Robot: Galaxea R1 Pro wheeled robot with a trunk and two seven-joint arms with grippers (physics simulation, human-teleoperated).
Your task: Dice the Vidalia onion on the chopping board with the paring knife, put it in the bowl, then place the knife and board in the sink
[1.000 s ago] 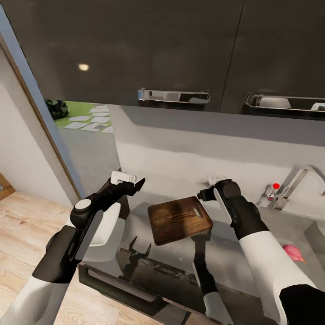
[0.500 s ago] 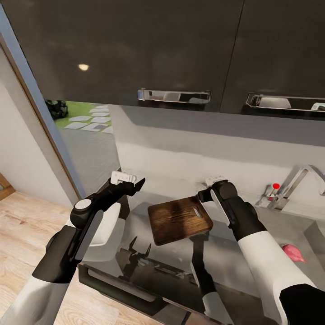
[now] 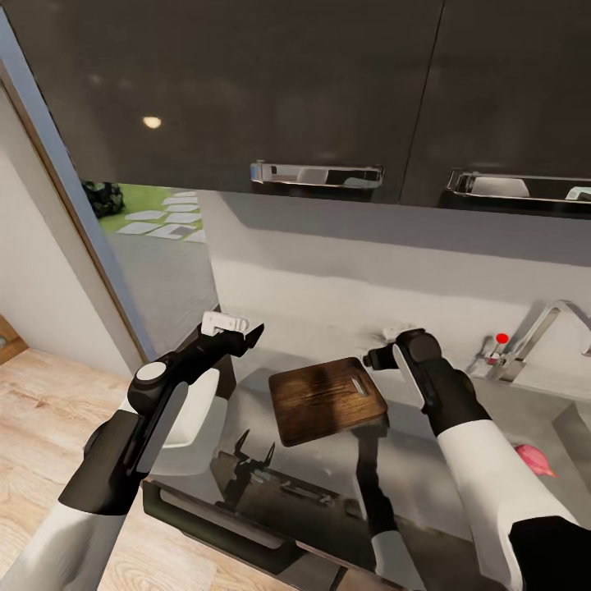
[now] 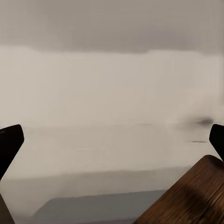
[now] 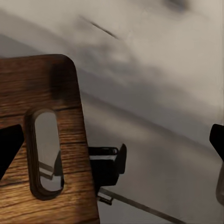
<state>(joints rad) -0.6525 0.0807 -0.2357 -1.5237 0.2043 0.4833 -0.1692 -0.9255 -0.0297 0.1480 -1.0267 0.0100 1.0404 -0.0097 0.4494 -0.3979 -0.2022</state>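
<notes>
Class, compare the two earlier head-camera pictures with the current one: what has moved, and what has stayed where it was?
The right gripper moved slightly: it drifted toward the chopping board half a second ago, then came back out toward the tap side, ending near its starting spot by the board's slot-handle end. It grasped and released nothing. The left gripper, the board and the Vidalia onion stayed put.

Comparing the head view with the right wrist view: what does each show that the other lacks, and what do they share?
Head view alone: the Vidalia onion low at the right edge, the tap, the upper cabinets, and both arms, with the left gripper open. Right wrist view alone: a close look at the slot handle hole. Shared: the chopping board lying on the grey countertop.
</notes>
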